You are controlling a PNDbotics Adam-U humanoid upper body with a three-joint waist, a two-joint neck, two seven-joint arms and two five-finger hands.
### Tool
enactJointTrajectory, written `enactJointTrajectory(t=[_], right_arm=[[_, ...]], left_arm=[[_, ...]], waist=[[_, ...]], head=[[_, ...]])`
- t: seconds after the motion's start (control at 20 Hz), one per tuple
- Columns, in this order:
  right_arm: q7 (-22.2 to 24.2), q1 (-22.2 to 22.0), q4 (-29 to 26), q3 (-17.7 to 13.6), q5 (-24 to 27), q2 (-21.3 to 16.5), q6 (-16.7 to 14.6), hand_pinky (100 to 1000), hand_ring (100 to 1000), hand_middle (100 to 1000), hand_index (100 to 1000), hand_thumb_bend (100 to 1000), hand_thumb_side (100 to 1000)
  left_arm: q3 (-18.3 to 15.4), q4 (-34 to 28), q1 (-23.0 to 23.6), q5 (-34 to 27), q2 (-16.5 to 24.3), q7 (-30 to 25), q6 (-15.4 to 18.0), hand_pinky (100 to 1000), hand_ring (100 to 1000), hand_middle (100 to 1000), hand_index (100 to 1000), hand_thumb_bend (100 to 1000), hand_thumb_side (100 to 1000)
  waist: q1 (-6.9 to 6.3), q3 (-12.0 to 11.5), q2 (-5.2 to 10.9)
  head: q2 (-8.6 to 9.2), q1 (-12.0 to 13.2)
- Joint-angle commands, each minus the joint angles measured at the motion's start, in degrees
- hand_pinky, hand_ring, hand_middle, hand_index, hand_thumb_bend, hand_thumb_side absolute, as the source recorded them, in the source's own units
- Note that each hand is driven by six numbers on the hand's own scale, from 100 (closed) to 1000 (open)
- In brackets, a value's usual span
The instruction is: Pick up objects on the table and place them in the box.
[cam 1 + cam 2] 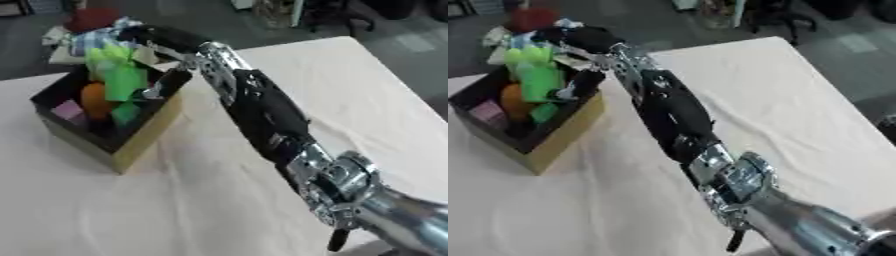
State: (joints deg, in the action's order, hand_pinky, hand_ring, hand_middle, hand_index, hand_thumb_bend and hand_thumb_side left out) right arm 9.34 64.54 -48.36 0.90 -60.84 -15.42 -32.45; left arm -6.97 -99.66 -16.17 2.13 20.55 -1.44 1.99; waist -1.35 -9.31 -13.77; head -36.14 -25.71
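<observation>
Right robot hand (153,36) above the box (140,135) touches a green toy (118,72); grip unclear, no readable writing.

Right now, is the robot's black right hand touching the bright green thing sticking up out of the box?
Cannot tell. In the left eye view the right hand sits just beside the bright green thing above the box, but the spot where they meet is too blurred to settle.

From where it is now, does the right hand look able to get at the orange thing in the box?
Probably not directly: the right hand sits over the box, but the green toy stands above the orange thing.
</observation>
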Motion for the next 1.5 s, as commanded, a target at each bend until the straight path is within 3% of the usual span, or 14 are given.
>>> enactJointTrajectory(t=[0.05, 0.2, 0.35, 0.6, 0.8, 1.1, 1.5], right_arm=[[-2.05, 1.18, -3.27, 0.39, 2.14, -1.7, -0.21, 823, 889, 978, 1000, 488, 477], [-3.61, 0.99, -6.61, 0.7, 7.14, -3.12, -0.31, 811, 864, 945, 991, 423, 462], [-5.24, -0.47, -11.52, 1.22, 16.48, -5.22, 1.12, 771, 789, 862, 959, 304, 385], [-8.3, -7.91, -24.26, 1.56, 35.79, -8.81, 7.46, 733, 724, 788, 896, 113, 309], [-9.38, -16.09, -34.66, -0.58, 46.15, -9.11, 12.65, 711, 670, 739, 840, 100, 316], [-9.79, -27.85, -44.35, -3.86, 54.52, -5.79, 15.95, 695, 626, 705, 797, 100, 376], [-7.68, -40.83, -50.36, -6.74, 61.07, -0.18, 17.86, 705, 637, 735, 847, 100, 479]], left_arm=[[-0.61, -1.46, -0.68, -0.22, 1.06, 0.27, -0.07, 864, 620, 613, 812, 143, 700], [-0.91, -1.49, -0.49, -0.14, 1.43, 0.59, -0.15, 865, 621, 614, 811, 144, 699], [-1.37, -1.56, -0.27, -0.11, 1.73, 1.18, -0.25, 865, 624, 616, 810, 145, 698], [-2.23, -1.96, 0.16, -0.17, 1.34, 2.51, -0.61, 864, 628, 623, 809, 147, 701], [-2.87, -2.34, 0.58, -0.19, 0.93, 3.63, -0.93, 864, 635, 633, 807, 139, 701], [-3.44, -2.59, 1.09, -0.46, 0.39, 4.97, -1.26, 863, 642, 643, 808, 127, 705], [-3.17, -2.94, 1.69, -1.59, -1.32, 5.96, -0.53, 861, 644, 643, 801, 101, 725]], waist=[[0.59, 0.41, 1.45], [0.79, 1.83, 1.65], [1.19, 3.57, 1.9], [1.88, 6.55, 2.01], [2.24, 8.08, 2.0], [2.47, 9.63, 1.86], [2.43, 11.75, 1.76]], head=[[0.23, 0.61], [-0.22, 1.83], [-1.05, 3.99], [-2.45, 10.71], [-3.24, 14.94], [-4.06, 20.7], [-4.87, 25.16]])
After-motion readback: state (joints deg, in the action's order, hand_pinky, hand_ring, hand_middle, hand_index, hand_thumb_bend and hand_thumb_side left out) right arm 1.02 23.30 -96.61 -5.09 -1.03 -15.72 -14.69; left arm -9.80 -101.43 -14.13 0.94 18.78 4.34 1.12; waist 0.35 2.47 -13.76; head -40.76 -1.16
